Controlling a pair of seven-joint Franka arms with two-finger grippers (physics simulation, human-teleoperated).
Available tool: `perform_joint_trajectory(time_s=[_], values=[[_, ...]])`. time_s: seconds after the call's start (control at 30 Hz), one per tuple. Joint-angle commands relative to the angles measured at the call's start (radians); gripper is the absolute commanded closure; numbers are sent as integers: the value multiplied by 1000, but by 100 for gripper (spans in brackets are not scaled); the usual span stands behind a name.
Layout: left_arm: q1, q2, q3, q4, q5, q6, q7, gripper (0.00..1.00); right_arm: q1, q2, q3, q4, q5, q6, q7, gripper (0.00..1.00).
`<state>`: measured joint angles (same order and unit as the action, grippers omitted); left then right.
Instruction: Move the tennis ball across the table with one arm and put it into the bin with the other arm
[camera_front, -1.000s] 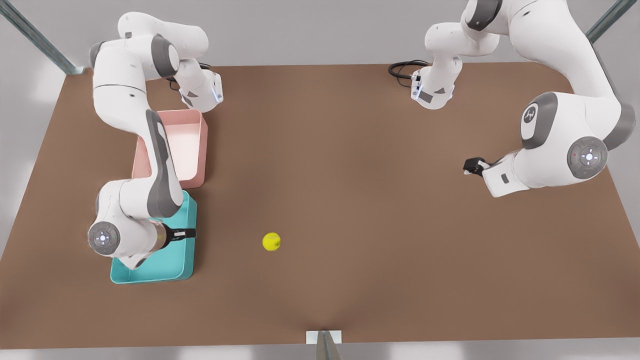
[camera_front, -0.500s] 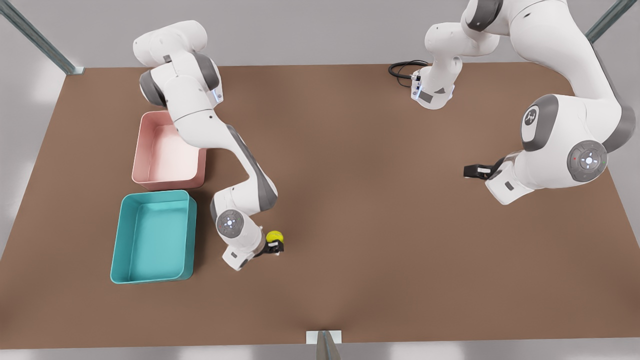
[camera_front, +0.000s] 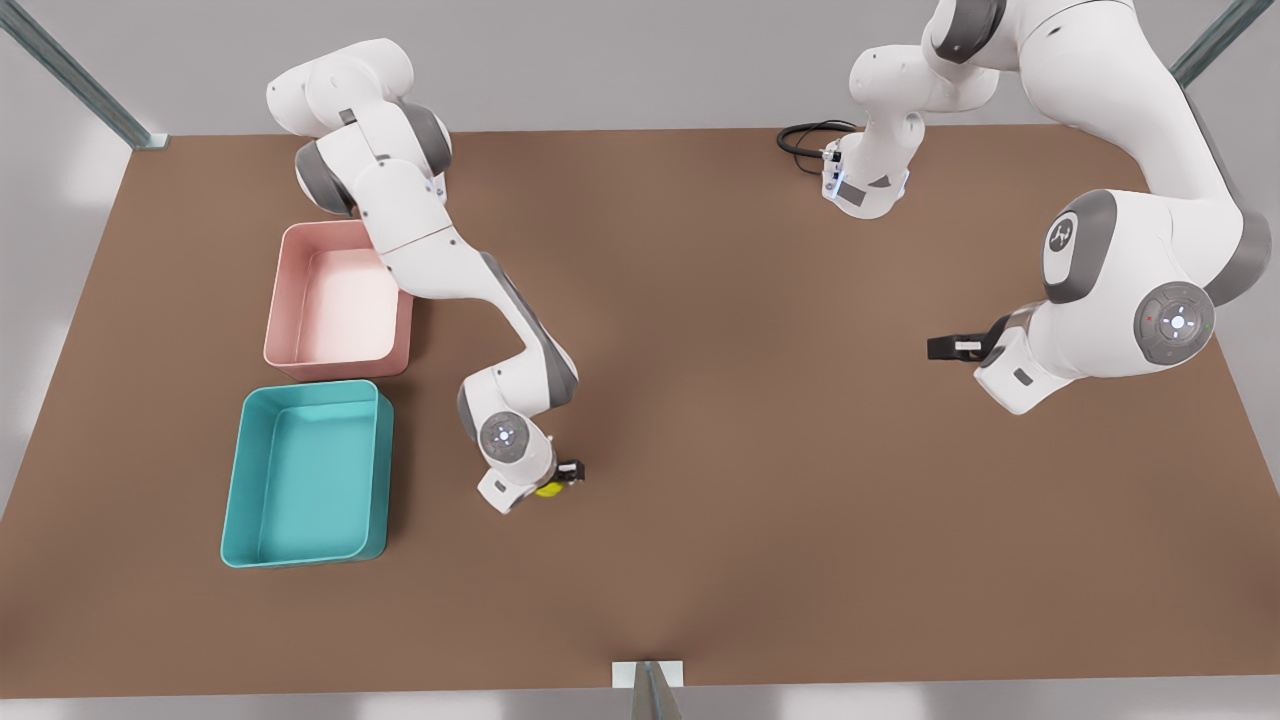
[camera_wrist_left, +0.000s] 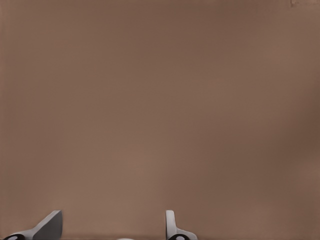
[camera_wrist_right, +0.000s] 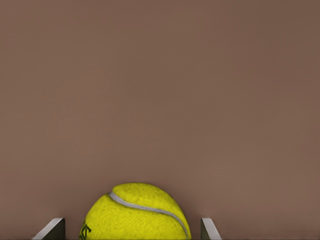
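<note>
1. Table (camera_front: 700, 400): a brown top carrying two tubs, the ball and both arms.
2. Bin (camera_front: 305, 472): a teal tub toward 8 o'clock from the table's centre in the front view. Its floor is bare; nothing lies inside.
3. Pink tub (camera_front: 338, 298): just beside the bin at the bin's 12 o'clock, with a narrow gap between them. It too holds nothing; the right arm's upper link crosses over its corner at 1 o'clock.
4. Ball (camera_front: 548, 489): on the table, well apart from the bin at the bin's 3 o'clock, outside both tubs. In the front view it is mostly covered by the wrist above it. In the right wrist view the ball (camera_wrist_right: 136, 212) sits between the two fingertips, pale seam uppermost.
5. Right gripper (camera_front: 560, 480): lowered over the ball, fingers spread to either side of it (camera_wrist_right: 52, 229). The pads do not yet touch the ball.
6. Left gripper (camera_front: 945, 347): waits over bare table toward 3 o'clock, far from the ball. Its fingers (camera_wrist_left: 50, 226) are spread apart with nothing between them.
</note>
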<state>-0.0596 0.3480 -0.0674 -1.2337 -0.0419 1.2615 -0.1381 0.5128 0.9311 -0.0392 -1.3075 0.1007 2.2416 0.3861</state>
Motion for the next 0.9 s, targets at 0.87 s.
perform_joint_trajectory(time_s=[0.87], values=[[0,-1,0,-7,0,-2,-83,0,-158,-225,-136,-24,-84,-211,-387,36]])
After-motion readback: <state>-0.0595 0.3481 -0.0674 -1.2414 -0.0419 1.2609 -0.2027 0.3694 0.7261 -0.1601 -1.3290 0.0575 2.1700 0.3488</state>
